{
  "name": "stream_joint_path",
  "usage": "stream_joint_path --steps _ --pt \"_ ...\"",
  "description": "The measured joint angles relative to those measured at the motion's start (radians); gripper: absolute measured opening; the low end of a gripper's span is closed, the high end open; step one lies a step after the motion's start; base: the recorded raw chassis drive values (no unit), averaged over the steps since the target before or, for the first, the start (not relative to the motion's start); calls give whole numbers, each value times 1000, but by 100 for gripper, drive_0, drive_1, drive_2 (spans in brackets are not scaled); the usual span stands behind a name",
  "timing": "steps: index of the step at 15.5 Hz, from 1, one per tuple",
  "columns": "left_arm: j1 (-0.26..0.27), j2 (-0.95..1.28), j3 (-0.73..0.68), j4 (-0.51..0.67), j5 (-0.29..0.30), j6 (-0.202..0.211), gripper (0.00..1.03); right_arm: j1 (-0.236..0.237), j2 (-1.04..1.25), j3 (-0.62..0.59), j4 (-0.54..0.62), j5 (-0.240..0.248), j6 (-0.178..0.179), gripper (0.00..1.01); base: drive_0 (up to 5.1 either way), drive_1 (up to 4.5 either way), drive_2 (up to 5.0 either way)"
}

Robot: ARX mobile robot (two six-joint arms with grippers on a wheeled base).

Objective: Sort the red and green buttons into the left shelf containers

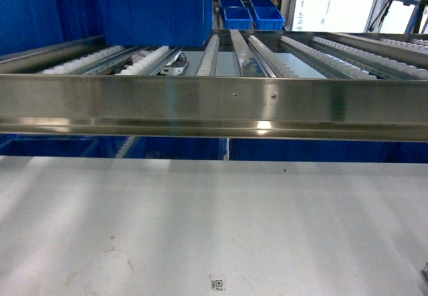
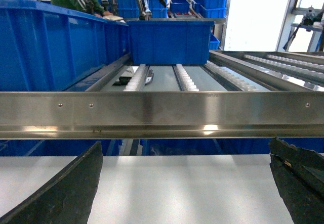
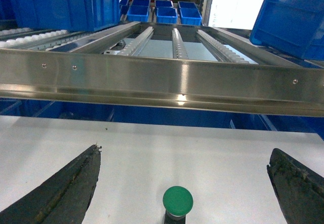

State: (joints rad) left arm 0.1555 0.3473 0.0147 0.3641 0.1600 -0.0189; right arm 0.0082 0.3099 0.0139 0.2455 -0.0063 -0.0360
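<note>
A green button (image 3: 177, 200) with a round cap on a dark body stands on the white table (image 3: 152, 148), low in the right wrist view. My right gripper (image 3: 185, 181) is open, its two dark fingers (image 3: 71, 188) wide apart on either side of the button and not touching it. My left gripper (image 2: 185, 183) is open too, with only bare table between its fingers (image 2: 66, 193). Ahead of both runs the steel shelf (image 1: 214, 105) with large blue containers (image 1: 154, 15) (image 2: 169, 42) on its roller tracks. No red button is in view.
The shelf's front rail (image 2: 162, 113) crosses every view above the table's far edge. More big blue bins sit under it (image 1: 301, 150) and at the right (image 3: 296, 16). Small shallow blue bins (image 1: 244, 15) stand far behind. A QR sticker (image 1: 217, 283) lies on the table.
</note>
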Motion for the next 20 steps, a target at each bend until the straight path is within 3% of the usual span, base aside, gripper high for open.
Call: stream_joint_path --steps 2,3,6,9,13,15,19,20 --pt "-32 298 54 208 -14 -9 98 -40 240 22 171 -45 -22 98 0 0 0" --pt "-36 445 128 282 -35 -28 98 -50 363 59 258 -52 -51 98 0 0 0" --pt "-40 731 310 291 -72 -87 98 -75 632 197 341 -105 -100 98 0 0 0" --pt "-68 795 378 280 -69 -86 98 -96 888 355 256 -173 -107 98 0 0 0" --pt "-66 795 378 279 -71 -86 98 -101 1054 535 -32 -277 -106 98 0 0 0" --pt "-67 795 378 279 -70 -86 98 -107 1107 541 -90 -266 -114 98 0 0 0" --pt "-67 795 378 280 -71 -86 98 -79 1172 529 -84 -249 -143 98 0 0 0" --pt "-67 795 378 279 -71 -86 98 -72 1201 510 -56 -218 -155 98 0 0 0"
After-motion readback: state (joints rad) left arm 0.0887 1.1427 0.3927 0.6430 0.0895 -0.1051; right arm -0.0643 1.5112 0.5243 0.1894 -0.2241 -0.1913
